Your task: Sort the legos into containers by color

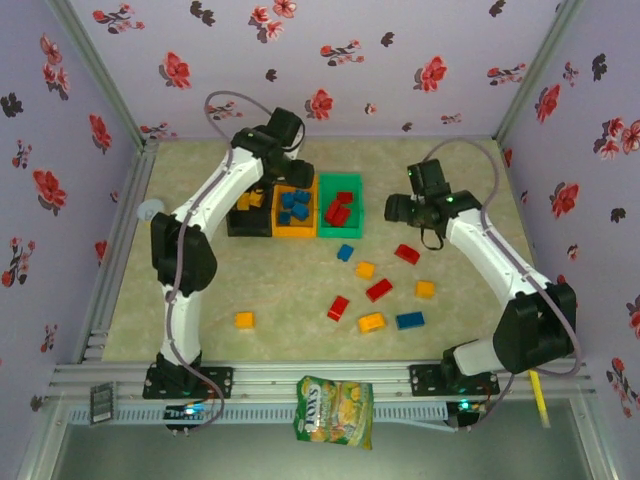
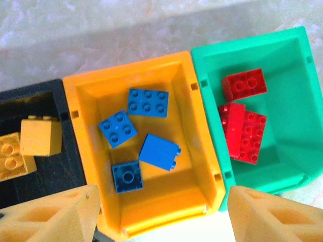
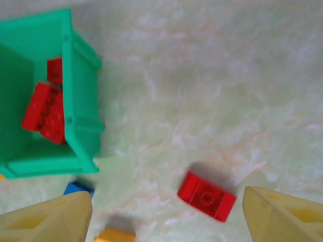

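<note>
The containers stand in a row at the back: black (image 1: 236, 226), orange (image 2: 202, 116) and green (image 2: 287, 60). My left gripper (image 2: 164, 201) hovers open over the orange bin, nothing between its fingers. Several blue legos (image 2: 147, 102) lie in that bin, red ones (image 2: 244, 83) in the green bin, yellow ones (image 2: 40, 136) in the black bin. My right gripper (image 3: 166, 201) is open above the table, right of the green bin (image 3: 83, 101). A loose red brick (image 3: 207, 196) lies just inside its right finger. Several more red, blue and yellow bricks (image 1: 379, 290) are scattered mid-table.
A yellow-green snack bag (image 1: 335, 410) hangs over the near rail between the arm bases. A white tape roll (image 1: 147, 210) sits at the left edge. Floral walls close in the table on three sides. One yellow brick (image 1: 244, 320) lies alone at front left.
</note>
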### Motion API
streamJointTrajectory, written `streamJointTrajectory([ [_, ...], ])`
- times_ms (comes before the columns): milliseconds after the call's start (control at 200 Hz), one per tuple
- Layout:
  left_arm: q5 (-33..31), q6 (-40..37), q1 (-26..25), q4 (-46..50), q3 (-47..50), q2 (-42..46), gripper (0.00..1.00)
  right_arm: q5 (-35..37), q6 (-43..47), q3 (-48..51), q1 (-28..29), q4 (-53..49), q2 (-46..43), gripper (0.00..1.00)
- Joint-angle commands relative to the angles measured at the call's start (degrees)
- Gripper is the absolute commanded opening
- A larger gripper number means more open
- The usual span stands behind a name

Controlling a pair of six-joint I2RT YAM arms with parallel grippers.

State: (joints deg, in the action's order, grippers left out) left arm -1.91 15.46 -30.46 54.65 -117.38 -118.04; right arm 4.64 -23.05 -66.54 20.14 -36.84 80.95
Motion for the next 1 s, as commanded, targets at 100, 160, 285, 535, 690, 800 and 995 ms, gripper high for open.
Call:
streamJointTrajectory([
  [100, 0.5, 0.0, 0.3, -7.3, 11.6, 9.3, 0.69, -3.6, 1.3, 4.1, 7.1, 2.2, 2.6, 0.75],
  [160, 0.5, -0.1, 0.4, -7.8, 13.8, 11.3, 0.69, -4.8, 4.2, 4.5, 8.8, 1.6, 3.0, 0.73],
  [285, 0.2, 0.1, 0.5, -8.7, 18.6, 15.2, 0.70, -5.4, 9.9, 4.1, 12.2, -2.4, 4.6, 0.71],
  [535, -0.3, 4.2, 2.5, -8.0, 23.4, 21.1, 0.71, -4.5, 15.2, 3.3, 14.9, -8.6, 9.1, 0.68],
  [690, -1.0, 3.7, 3.5, -7.1, 23.9, 24.0, 0.72, -6.0, 16.8, 3.0, 15.9, -9.3, 11.4, 0.68],
  [800, -1.5, 3.4, 4.2, -6.5, 24.1, 24.9, 0.72, -5.7, 17.8, 2.5, 17.1, -9.0, 13.3, 0.68],
  [995, -1.9, 3.3, 4.8, -6.0, 24.9, 26.0, 0.72, -3.9, 20.0, 1.2, 18.7, -9.2, 16.7, 0.68],
])
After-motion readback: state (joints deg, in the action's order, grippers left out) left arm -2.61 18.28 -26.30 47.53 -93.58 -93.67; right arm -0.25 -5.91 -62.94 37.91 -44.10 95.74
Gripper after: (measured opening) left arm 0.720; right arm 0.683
